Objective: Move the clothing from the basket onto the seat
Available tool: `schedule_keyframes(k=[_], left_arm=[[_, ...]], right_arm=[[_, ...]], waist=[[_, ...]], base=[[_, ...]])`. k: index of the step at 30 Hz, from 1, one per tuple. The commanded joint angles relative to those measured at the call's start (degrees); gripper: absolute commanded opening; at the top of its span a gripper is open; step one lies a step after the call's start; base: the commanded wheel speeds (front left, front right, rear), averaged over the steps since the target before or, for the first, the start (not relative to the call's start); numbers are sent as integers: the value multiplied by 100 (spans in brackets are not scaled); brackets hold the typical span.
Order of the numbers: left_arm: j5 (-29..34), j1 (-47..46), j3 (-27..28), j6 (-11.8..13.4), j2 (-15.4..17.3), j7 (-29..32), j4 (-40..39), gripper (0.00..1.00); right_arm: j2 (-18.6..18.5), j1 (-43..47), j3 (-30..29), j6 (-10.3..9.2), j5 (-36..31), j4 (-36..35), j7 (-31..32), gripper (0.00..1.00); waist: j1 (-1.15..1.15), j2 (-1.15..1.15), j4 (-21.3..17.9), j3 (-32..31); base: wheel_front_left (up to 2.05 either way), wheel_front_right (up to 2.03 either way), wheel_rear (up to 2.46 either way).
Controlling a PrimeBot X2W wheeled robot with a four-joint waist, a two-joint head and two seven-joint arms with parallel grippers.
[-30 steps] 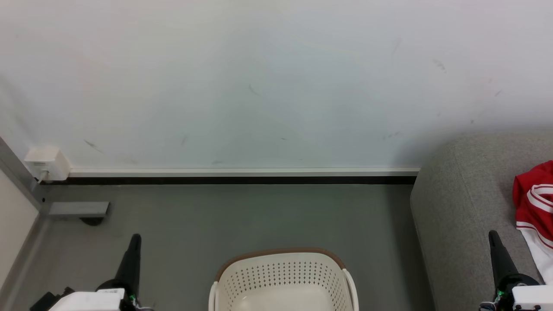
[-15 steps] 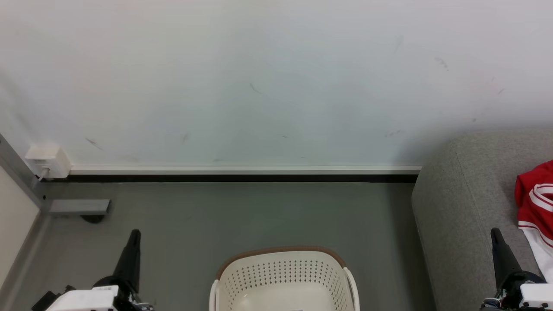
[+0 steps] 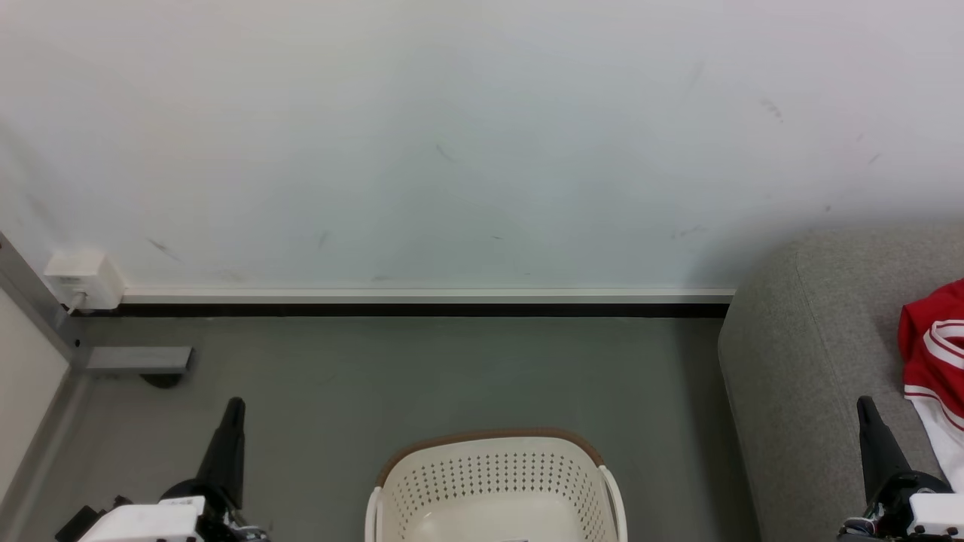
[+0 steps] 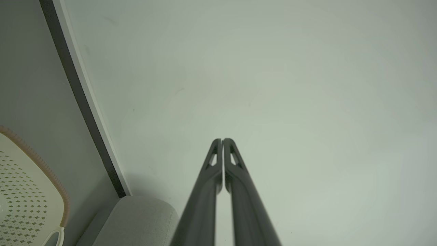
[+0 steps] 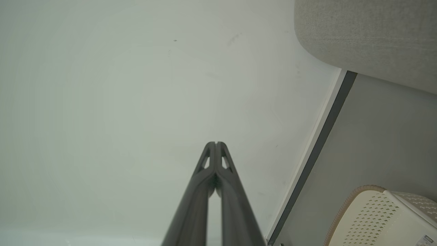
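Head view: at btm centre, basket [image 3: 493, 474] on grey floor [image 3: 422, 376], brown rim twd the wall [image 3: 452, 150], perforated far side and pale bottom showing. At rt edge, seat [image 3: 806, 361] w/ rounded arm, clothing [image 3: 930, 354] lying on its cushion (red w/ white stripes and a white hem), well apart from basket. Lower left, left gripper [image 3: 236, 406] over floor, seen as one dark tapered shape pointing up. Lower rt, right gripper [image 3: 864, 404] likewise, seen against seat fabric, near clothing w/ a gap betw. Behind, white skirting [image 3: 422, 296] w/ black strip along foot of wall. Far left, small white box [image 3: 83, 280] on wall and grey bracket [image 3: 135, 360] low by floor. Left wrist view: both fingers pressed together tip to tip, clenched on nothing, aimed at bare wall. Basket's rim and perforations at lower left, corner of seat at btm just beside the fingers, skirting running diagonally above both. Right wrist view: fingers likewise squeezed together, nothing held, pointing at wall. Seat's rounded corner at top rt, basket at btm rt, floor and skirting betw them.
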Motion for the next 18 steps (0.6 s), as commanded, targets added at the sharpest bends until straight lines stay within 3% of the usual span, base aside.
schedule_keyframes(k=[1, 18], left_arm=[[-66, -40, 17, -32, 38, 34, -17, 0], [-66, -40, 16, -32, 38, 34, -17, 0]], right_arm=[[8, -48, -22, -12, 2, 8, 35, 0], [12, -48, -28, -12, -5, 8, 29, 0]], waist=[[0, 0, 0, 0], [0, 0, 0, 0]], base=[[0, 0, 0], [0, 0, 0]])
